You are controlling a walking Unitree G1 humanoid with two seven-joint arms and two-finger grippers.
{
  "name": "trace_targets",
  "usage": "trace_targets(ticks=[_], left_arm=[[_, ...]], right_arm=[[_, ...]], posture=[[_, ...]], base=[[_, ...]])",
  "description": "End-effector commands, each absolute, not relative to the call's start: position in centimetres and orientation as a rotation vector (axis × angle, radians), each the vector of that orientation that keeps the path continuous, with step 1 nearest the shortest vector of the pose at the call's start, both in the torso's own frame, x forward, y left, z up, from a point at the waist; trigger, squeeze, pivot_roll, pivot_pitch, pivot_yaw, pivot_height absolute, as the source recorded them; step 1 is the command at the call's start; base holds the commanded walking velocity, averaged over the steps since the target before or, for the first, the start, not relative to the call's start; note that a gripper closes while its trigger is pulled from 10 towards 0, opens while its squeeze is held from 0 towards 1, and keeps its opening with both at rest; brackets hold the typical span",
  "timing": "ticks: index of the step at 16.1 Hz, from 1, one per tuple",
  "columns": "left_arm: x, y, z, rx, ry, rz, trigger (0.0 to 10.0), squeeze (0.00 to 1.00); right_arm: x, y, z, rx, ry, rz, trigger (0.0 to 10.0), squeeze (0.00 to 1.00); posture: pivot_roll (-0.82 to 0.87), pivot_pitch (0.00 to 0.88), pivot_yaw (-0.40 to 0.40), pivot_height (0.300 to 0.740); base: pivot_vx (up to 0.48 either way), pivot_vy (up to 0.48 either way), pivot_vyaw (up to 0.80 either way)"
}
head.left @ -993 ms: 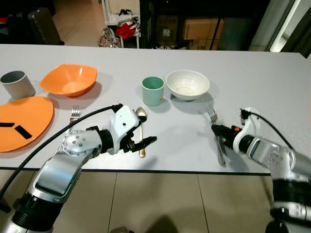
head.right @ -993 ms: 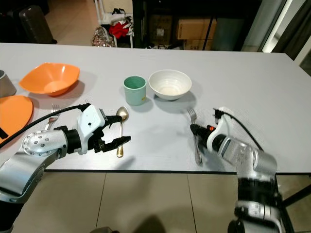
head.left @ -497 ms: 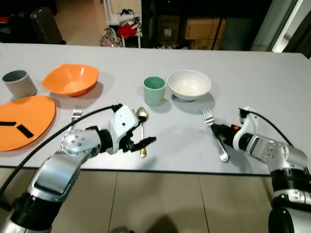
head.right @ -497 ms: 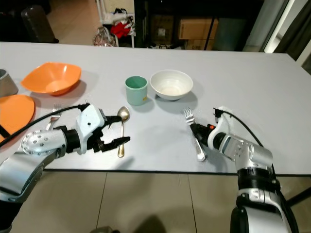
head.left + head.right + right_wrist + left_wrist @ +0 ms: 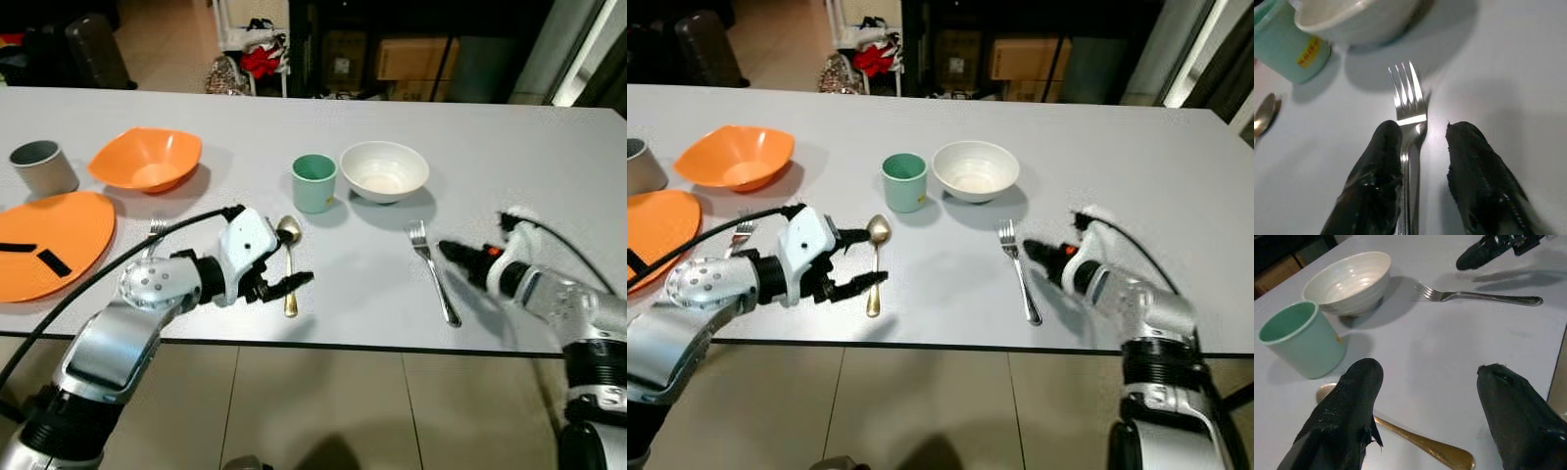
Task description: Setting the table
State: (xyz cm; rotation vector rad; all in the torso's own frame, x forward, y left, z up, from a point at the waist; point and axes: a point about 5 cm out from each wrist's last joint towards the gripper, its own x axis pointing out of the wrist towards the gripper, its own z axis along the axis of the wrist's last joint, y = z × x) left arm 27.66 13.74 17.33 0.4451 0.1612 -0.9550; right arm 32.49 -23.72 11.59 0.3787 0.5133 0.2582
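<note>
We see a silver fork (image 5: 1019, 271) lying flat on the grey table (image 5: 1176, 186), tines pointing toward the white bowl (image 5: 975, 170), handle toward the table's near edge. Our right gripper (image 5: 1038, 257) hovers just to the right of the fork, near its middle, fingertips aimed toward it. In the right wrist view the two black fingers (image 5: 1374, 183) stand slightly apart, with the fork's neck showing in the gap between them; we cannot tell from that view whether they touch the metal, and the eye views show the gripper beside the fork and clear of it.

Our left gripper (image 5: 284, 281) sits well above the table on the left, fingers spread wide on either side of a gold spoon (image 5: 289, 257). The spoon lies flat, its bowl close to the green cup (image 5: 314, 182) and its handle running toward the near edge, passing under the spread fingers as the left wrist view shows.

The green cup stands just left of the white bowl. Farther left we find an orange bowl (image 5: 146, 160), an orange plate (image 5: 51, 242) with short strips of black tape (image 5: 39, 258) on it, a grey cup (image 5: 42, 166), and a second fork (image 5: 156, 229) beside the plate.
</note>
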Motion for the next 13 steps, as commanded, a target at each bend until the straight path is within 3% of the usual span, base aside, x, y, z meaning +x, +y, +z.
trace_targets(ticks=[1,4,8,13], left_arm=[[28.1,14.1,17.9,0.426,0.147,-0.924,10.0,0.00],[28.2,14.7,17.5,0.421,0.153,-0.850,10.0,0.00],[28.2,14.7,17.0,0.431,0.161,-0.828,10.0,0.00],[28.3,15.0,17.0,0.443,0.149,-0.775,10.0,0.00]], right_arm=[[32.0,-23.2,13.4,0.297,0.432,0.303,10.0,1.00],[30.9,-20.7,14.2,0.095,0.347,0.339,10.0,1.00],[32.8,-18.6,12.4,-0.025,0.372,0.208,10.0,1.00],[35.0,-16.5,12.2,0.040,0.324,0.222,10.0,1.00]], posture=[[0.03,0.000,0.044,0.740],[0.03,0.000,0.041,0.740],[0.03,0.000,0.032,0.740],[0.05,0.000,0.015,0.740]], base=[[0.000,0.000,0.00],[0.000,0.000,0.00],[0.000,0.000,0.00],[0.000,0.000,0.00]])
